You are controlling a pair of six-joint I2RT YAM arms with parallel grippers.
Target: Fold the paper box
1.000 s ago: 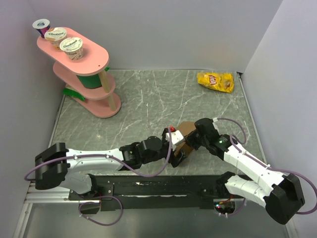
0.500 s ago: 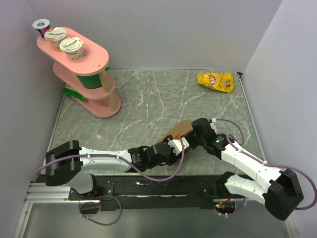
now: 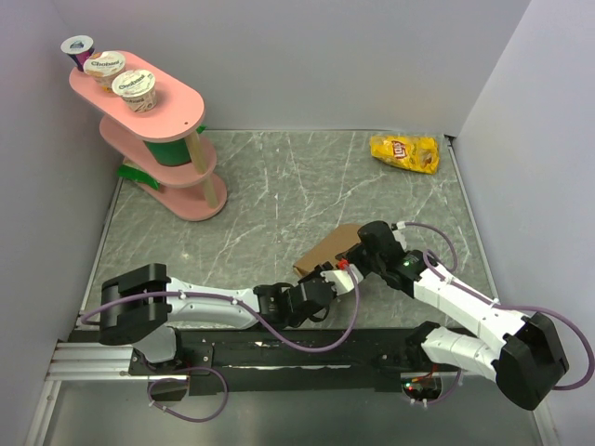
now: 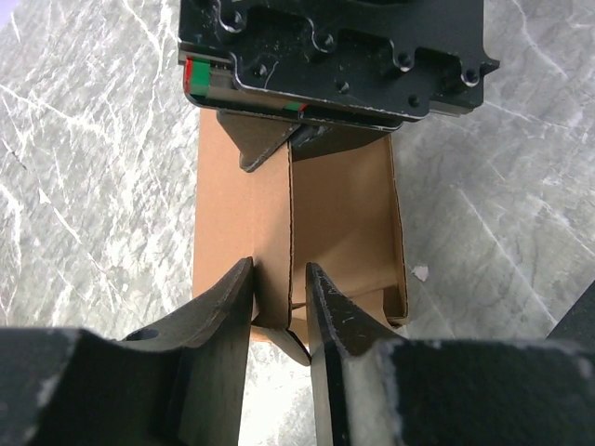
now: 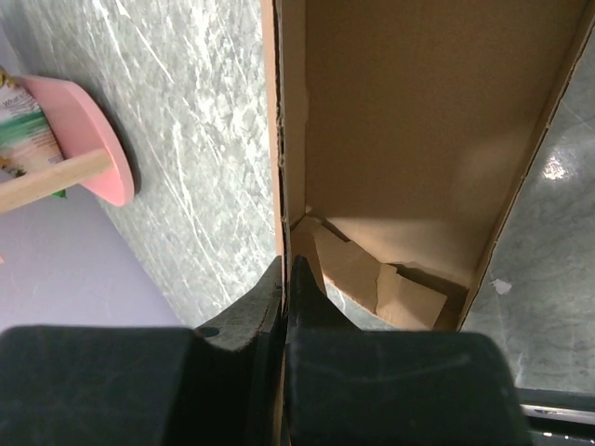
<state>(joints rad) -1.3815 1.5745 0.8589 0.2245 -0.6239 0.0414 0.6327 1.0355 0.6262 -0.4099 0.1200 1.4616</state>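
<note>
R gripper point(image 5: 286, 271) pinched shut on paper box point(image 5: 409, 121) wall. L gripper point(image 4: 279, 283) narrow, straddling wall; can't tell if clamped. Box end ahead of it hidden under R gripper.

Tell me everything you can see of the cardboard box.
The cardboard box is plain brown corrugated board, unprinted, partly folded: an open tray with raised side walls and loose flaps tucked inside one end. It lies on the grey marbled table, toward the near edge. The right tool is shut on one side wall; the left tool straddles a wall right beside it, pinch uncertain.
</note>
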